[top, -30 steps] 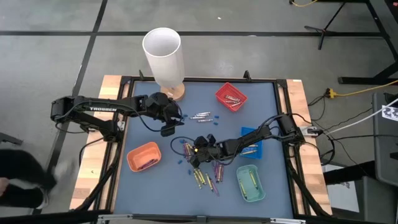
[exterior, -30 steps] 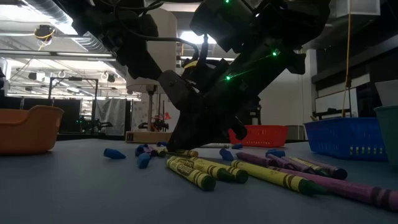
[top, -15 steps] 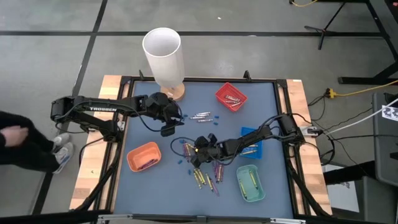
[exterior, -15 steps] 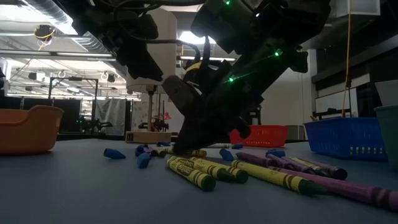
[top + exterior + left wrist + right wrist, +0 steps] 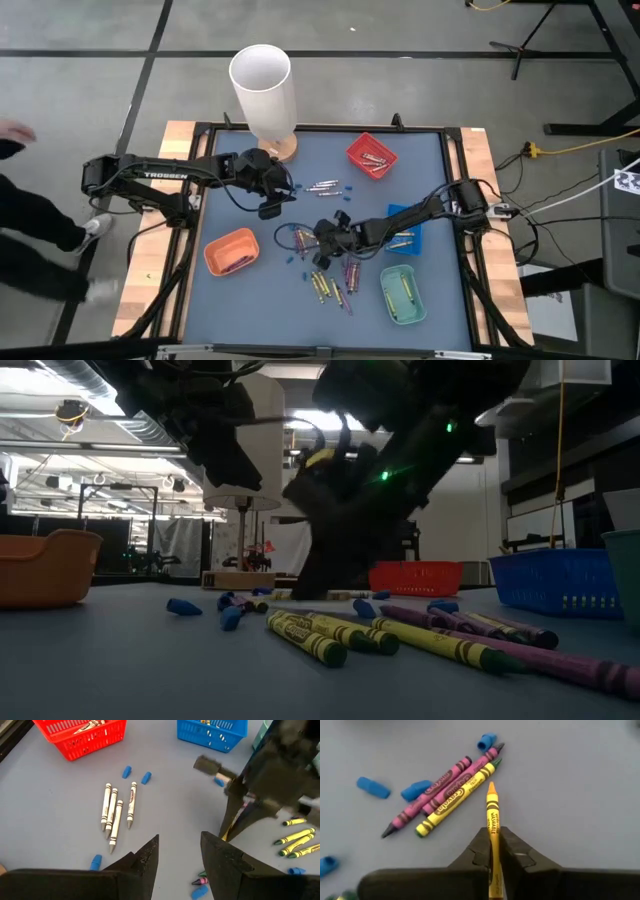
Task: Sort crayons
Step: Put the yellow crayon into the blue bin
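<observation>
Right gripper [image 5: 494,851] clamps an orange-yellow crayon [image 5: 492,815] above the table [image 5: 570,780].

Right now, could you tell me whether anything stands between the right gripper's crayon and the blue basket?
Nothing visible does. The right gripper is shut on the gold-orange crayon, and the blue basket lies partly under that arm.

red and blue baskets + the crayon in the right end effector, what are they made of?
Red rectangular mesh basket and blue rectangular mesh basket: likely moulded plastic, judging by the uniform colour and the gridded, slotted walls with a slight sheen. Gold-orange crayon clamped in the right end effector: probably wax, with a matte printed paper wrapper and a bare, smooth pointed tip.
</observation>
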Robot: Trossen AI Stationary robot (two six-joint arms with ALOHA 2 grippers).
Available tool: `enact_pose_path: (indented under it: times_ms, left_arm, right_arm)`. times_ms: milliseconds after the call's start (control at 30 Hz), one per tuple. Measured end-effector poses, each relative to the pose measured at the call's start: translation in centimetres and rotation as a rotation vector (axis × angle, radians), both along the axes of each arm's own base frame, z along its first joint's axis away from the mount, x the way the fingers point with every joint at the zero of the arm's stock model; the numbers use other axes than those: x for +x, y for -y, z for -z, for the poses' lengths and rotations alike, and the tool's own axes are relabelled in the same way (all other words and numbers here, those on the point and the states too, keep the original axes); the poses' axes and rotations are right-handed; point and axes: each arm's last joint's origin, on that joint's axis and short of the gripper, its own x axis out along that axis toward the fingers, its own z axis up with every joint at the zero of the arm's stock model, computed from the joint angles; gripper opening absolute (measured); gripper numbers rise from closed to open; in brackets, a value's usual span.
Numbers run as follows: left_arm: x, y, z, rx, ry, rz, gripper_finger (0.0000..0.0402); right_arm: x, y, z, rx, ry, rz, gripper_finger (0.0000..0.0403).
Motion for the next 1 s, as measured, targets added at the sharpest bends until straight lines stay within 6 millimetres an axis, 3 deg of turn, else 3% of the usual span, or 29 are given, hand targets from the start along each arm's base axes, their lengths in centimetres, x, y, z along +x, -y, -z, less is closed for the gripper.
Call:
enact_pose_path:
  times_ms: [267, 567, 767, 1000]
  left_arm:
    - [0.0, 0.0, 0.0, 0.0, 0.0, 0.0, 0.0131]
    - [0.0, 0.0, 0.0, 0.0, 0.001, 0.0, 0.0131]
    - [0.0, 0.0, 0.0, 0.0, 0.002, 0.001, 0.0131]
    - [0.0, 0.0, 0.0, 0.0, 0.003, 0.001, 0.0131]
  right_arm:
    - [-2.6, 1.4, -5.9, -0.03, -0.066, -0.076, 0.0016]
    - [-8.1, 2.2, -12.2, 0.012, -0.193, -0.181, 0.001]
    - [-11.5, 2.8, -13.7, 0.018, -0.352, -0.191, 0.0014]
    - [-14.1, 3.1, -13.1, 0.076, -0.603, -0.22, 0.0019]
